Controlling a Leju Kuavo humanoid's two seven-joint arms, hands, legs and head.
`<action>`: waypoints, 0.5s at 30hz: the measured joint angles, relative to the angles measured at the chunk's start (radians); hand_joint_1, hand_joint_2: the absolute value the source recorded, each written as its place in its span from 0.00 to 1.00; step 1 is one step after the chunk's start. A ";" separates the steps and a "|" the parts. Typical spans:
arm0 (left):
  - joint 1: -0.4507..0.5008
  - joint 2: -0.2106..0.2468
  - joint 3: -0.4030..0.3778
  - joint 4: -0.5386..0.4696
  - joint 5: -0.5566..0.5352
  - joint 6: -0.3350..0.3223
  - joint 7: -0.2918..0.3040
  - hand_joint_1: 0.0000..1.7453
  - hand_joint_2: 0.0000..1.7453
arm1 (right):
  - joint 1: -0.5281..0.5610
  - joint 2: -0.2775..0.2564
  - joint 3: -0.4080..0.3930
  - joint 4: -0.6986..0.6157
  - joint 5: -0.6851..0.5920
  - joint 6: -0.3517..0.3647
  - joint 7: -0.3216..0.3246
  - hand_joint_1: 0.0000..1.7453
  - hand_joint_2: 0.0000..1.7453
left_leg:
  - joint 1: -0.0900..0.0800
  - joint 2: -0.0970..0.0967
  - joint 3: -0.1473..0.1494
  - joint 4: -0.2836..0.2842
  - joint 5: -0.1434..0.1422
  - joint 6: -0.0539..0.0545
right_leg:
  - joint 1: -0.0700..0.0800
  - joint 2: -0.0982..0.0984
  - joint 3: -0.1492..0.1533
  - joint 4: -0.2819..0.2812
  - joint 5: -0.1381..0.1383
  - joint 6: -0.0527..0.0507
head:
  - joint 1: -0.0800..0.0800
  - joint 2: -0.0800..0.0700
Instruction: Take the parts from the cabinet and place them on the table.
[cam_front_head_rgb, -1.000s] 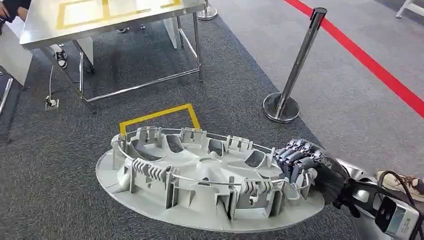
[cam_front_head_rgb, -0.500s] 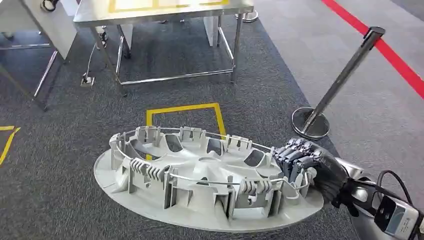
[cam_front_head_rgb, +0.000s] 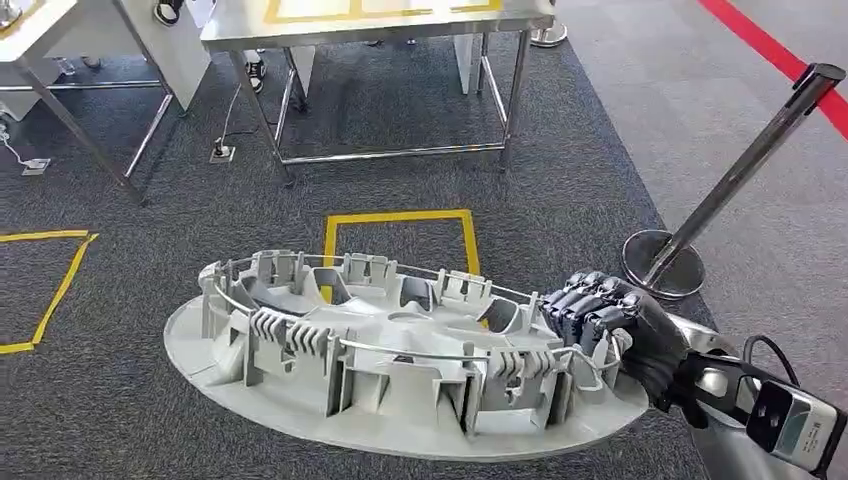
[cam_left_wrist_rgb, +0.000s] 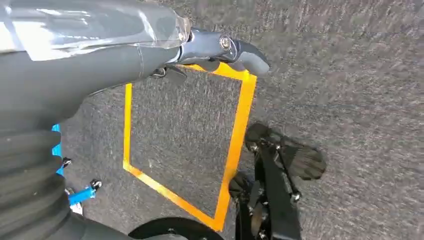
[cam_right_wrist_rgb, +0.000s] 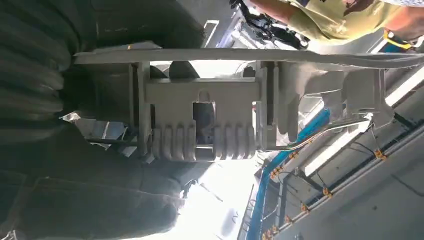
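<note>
While the big grey part (cam_front_head_rgb: 400, 355) is carried across the lower middle of the head view, the best thing to do is keep it flat and steady and walk slowly to the table (cam_front_head_rgb: 380, 20) at the top of the frame. Line up with the yellow square (cam_front_head_rgb: 400, 245) on the floor first, I think. The part is a wide round disc, seen as an oval that runs from left to right, with its ribbed inner side facing up. The right hand (cam_front_head_rgb: 605, 320) is wrapped tight around the part's rim at the lower right. The left hand (cam_left_wrist_rgb: 220, 50) hangs over the floor, and I cannot tell if it is apart or together.
</note>
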 joint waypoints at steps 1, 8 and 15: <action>0.000 0.004 0.000 -0.001 0.000 0.000 -0.001 0.00 1.00 | -0.002 0.002 0.000 0.000 0.000 -0.002 0.000 1.00 1.00 | -0.003 0.002 0.021 -0.039 0.012 0.014 | 0.003 0.002 0.011 -0.019 0.007 0.002 | -0.002 0.000; 0.002 -0.003 0.000 0.000 -0.003 -0.005 -0.002 0.00 1.00 | -0.012 0.007 0.019 0.010 0.001 -0.022 0.000 1.00 1.00 | 0.045 0.020 0.065 -0.099 0.037 -0.013 | -0.010 -0.008 -0.122 0.250 -0.097 0.036 | 0.002 0.000; 0.002 0.001 0.000 -0.004 -0.007 -0.002 0.001 0.00 1.00 | -0.001 0.024 0.034 0.017 0.014 -0.035 0.001 1.00 1.00 | 0.073 0.009 0.020 -0.005 -0.027 -0.091 | -0.034 0.008 -0.026 0.067 -0.031 0.018 | -0.005 0.000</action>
